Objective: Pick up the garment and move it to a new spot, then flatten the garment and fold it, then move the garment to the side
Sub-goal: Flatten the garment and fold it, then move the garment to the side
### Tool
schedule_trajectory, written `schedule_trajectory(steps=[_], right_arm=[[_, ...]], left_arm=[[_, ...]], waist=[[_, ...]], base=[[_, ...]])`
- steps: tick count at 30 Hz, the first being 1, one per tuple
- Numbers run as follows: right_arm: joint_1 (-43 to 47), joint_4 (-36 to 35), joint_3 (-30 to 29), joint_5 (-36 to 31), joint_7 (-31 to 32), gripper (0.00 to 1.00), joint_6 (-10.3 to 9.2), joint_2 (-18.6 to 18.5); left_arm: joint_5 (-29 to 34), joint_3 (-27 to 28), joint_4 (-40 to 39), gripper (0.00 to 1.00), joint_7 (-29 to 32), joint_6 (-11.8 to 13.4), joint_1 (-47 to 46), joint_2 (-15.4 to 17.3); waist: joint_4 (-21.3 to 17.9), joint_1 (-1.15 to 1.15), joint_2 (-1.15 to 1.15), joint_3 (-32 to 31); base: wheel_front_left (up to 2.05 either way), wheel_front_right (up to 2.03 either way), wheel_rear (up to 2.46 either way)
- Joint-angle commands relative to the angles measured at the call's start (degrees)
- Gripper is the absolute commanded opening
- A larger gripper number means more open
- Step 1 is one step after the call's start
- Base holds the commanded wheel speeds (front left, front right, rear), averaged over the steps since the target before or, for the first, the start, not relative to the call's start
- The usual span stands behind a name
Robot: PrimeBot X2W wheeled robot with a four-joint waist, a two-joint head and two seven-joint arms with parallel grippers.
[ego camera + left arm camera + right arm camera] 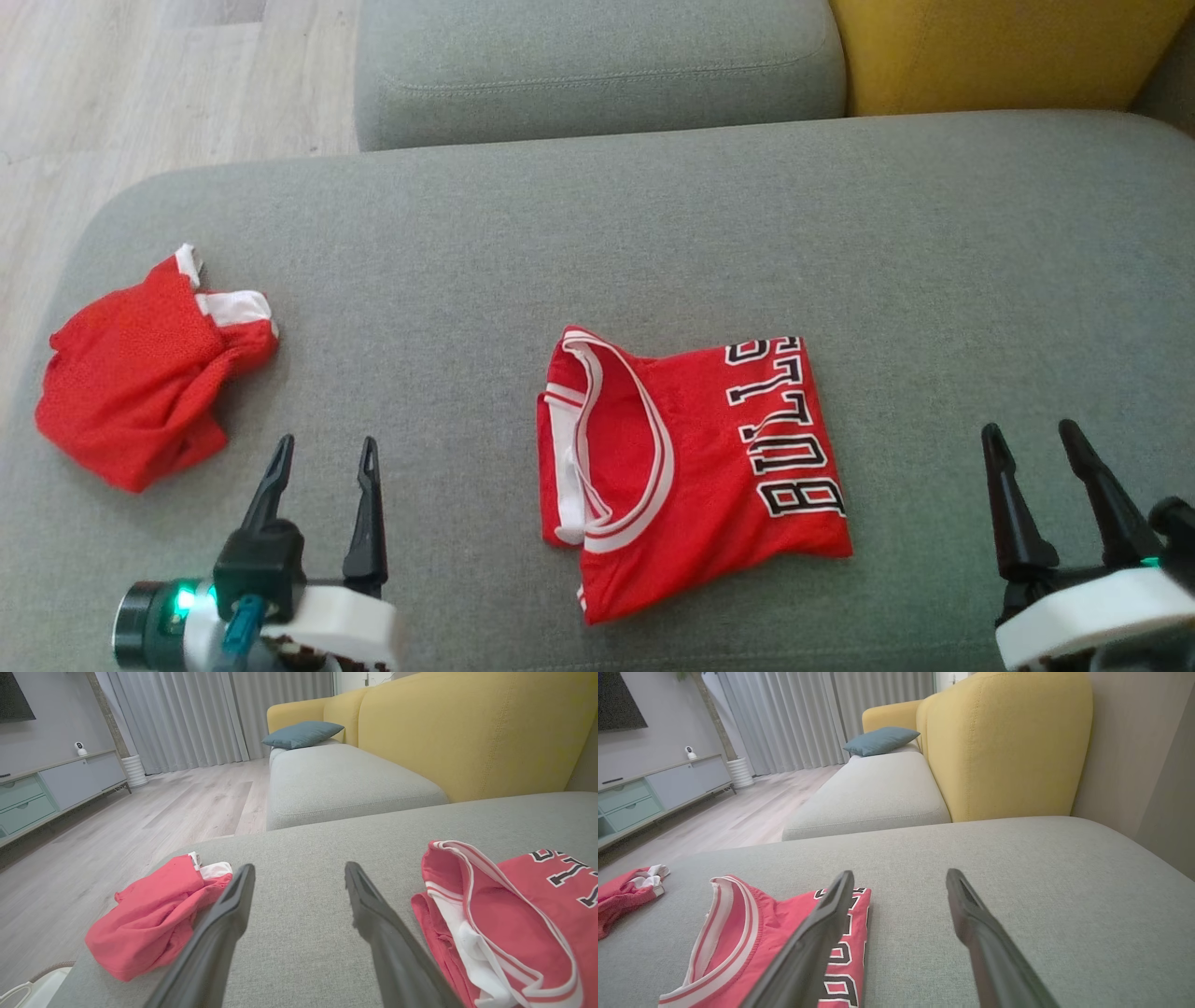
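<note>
Left gripper (pixel 327 441) low at my left, jaws spread wide, nothing between them; right gripper (pixel 1030 427) low at my right, likewise parted and empty; both over the grey sofa cushion (pixel 653 215). Between the two, apart from each, the folded red Bulls jersey (pixel 709 448) lies flat, collar toward my left, lettering toward my right; crumpled red garment (pixel 140 373) with white trim sits beyond my left gripper, near the cushion's edge; yellow backrest (pixel 990 47) behind.
</note>
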Motion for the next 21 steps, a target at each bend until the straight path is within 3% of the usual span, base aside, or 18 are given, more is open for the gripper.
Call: schedule_trajectory(steps=[1, 15, 21], right_arm=[[-1.59, -2.37, 1.01, -0.23, 0.03, 1.0, -0.04, -0.53], [-1.85, -2.9, 0.86, -0.91, 0.54, 1.0, -0.04, -0.48], [-3.88, -0.81, 1.95, -0.81, 1.89, 1.0, -0.04, -1.93]], left_arm=[[-0.58, 2.52, -1.76, 1.0, -0.12, 0.27, -2.55, 1.57], [-0.68, 2.26, -1.94, 1.0, 0.05, 0.73, -2.73, 1.76], [-0.03, 2.12, -2.64, 1.0, -0.33, 0.53, -4.79, 1.75]], waist=[[0.01, 0.0, 0.0, 0.04], [0.06, 0.0, 0.0, 0.26], [0.92, 0.0, 0.0, 3.04]], base=[[0.0, 0.0, 0.0], [0.0, 0.0, 0.0], [0.0, 0.0, 0.0]])
